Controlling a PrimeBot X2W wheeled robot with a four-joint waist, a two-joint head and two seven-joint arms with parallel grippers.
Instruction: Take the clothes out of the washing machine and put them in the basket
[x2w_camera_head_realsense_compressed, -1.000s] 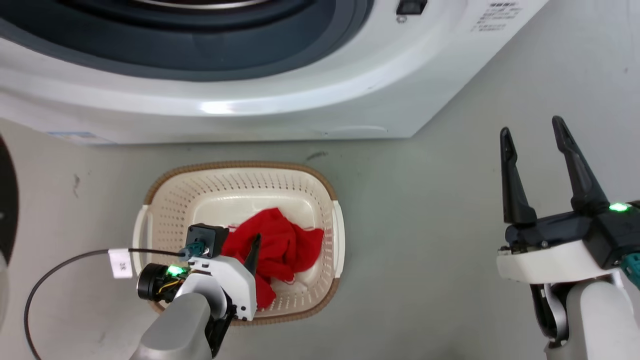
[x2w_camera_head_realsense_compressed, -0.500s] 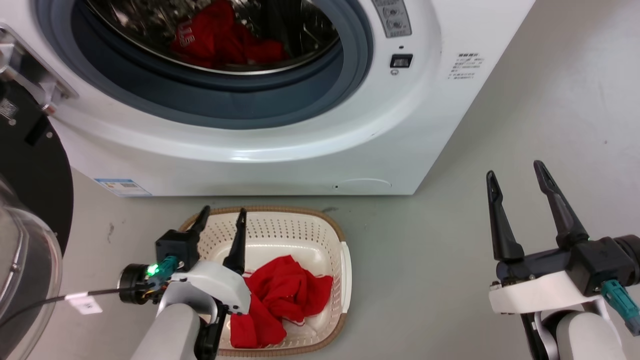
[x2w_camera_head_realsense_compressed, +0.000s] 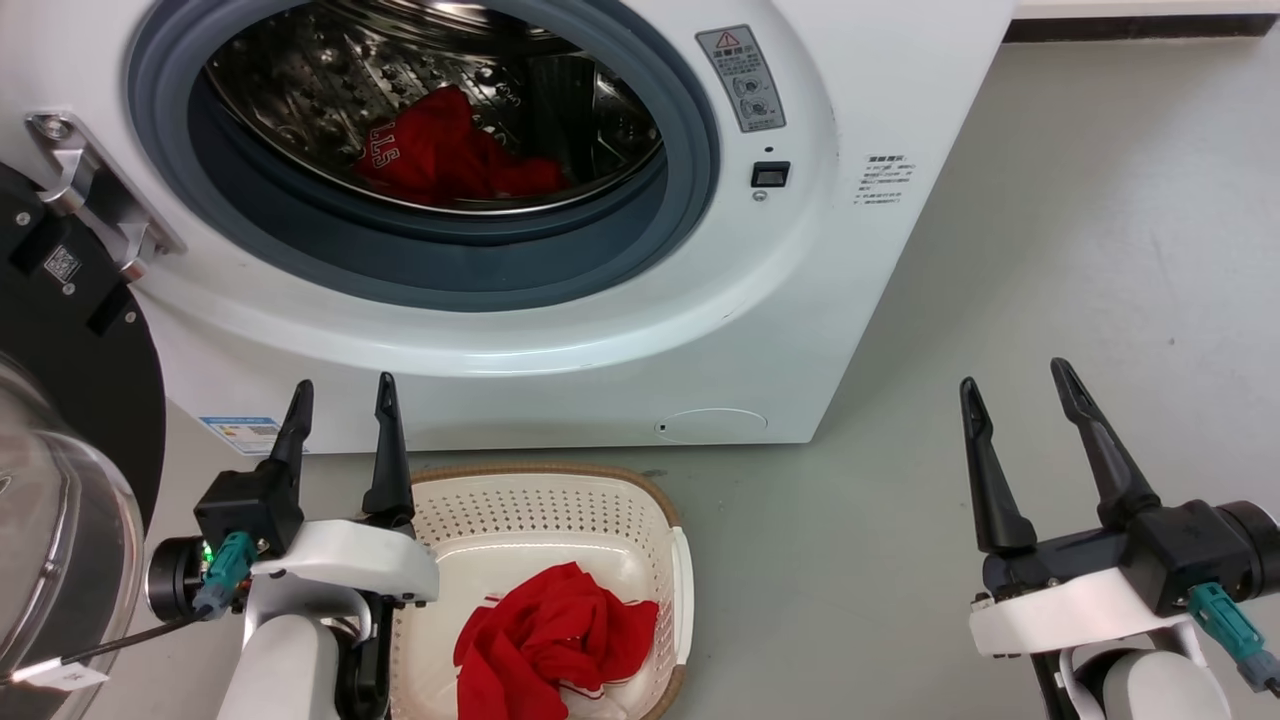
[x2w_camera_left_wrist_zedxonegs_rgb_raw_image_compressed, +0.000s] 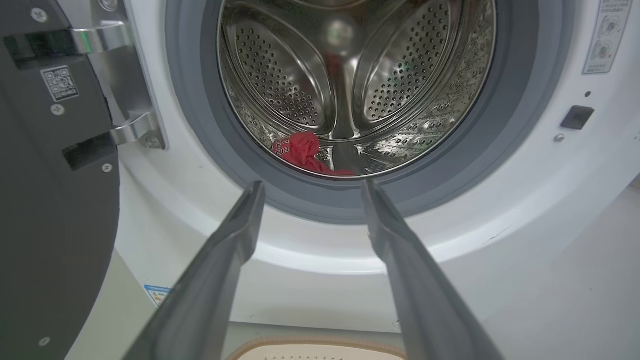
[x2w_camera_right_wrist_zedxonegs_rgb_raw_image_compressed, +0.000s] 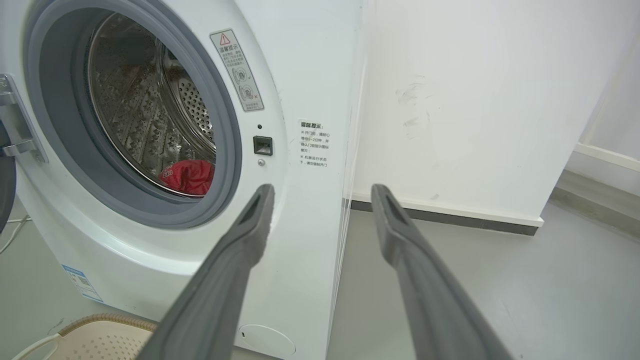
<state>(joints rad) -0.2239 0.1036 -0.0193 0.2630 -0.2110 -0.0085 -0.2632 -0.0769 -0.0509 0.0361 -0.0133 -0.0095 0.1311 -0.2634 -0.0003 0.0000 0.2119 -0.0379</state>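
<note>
The washer (x2w_camera_head_realsense_compressed: 780, 300) was glossy white, its drum (x2w_camera_left_wrist_zedxonegs_rgb_raw_image_compressed: 295, 85) shiny perforated steel, the seal (x2w_camera_head_realsense_compressed: 450, 270) matt grey, probably rubber. The clothes (x2w_camera_head_realsense_compressed: 555, 640) were soft red cloth; the basket (x2w_camera_head_realsense_compressed: 545, 510) smooth cream plastic.

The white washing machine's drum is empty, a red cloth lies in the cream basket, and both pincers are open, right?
Not empty: the head view shows a bright red garment with white lettering in the steel drum of the white washing machine. Another crumpled red garment does lie in the cream perforated plastic basket, and the left pincer and right pincer are open.
</note>
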